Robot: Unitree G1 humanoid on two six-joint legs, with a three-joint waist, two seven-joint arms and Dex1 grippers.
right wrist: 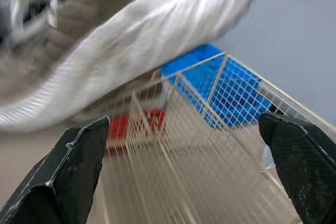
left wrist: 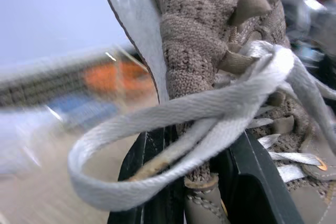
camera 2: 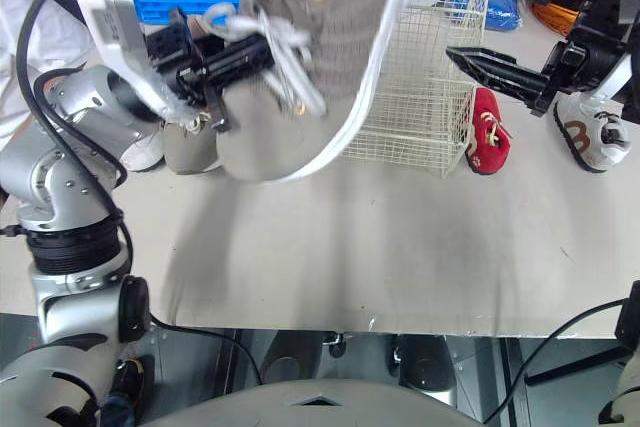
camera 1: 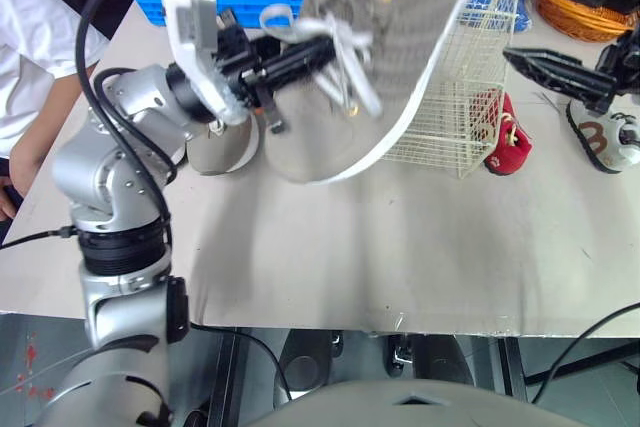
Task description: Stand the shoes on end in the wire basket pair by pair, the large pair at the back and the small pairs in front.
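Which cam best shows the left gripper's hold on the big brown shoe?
Left wrist view: left gripper clamped on the big brown shoe by its knit upper. Eye views show it side-on; right wrist view catches its white sole.

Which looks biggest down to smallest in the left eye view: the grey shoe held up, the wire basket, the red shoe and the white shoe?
1. The grey shoe, though it is held near the camera.
2. The wire basket, partly hidden behind it.
3. The red shoe and the white shoe: too alike to rank, and both are partly hidden.
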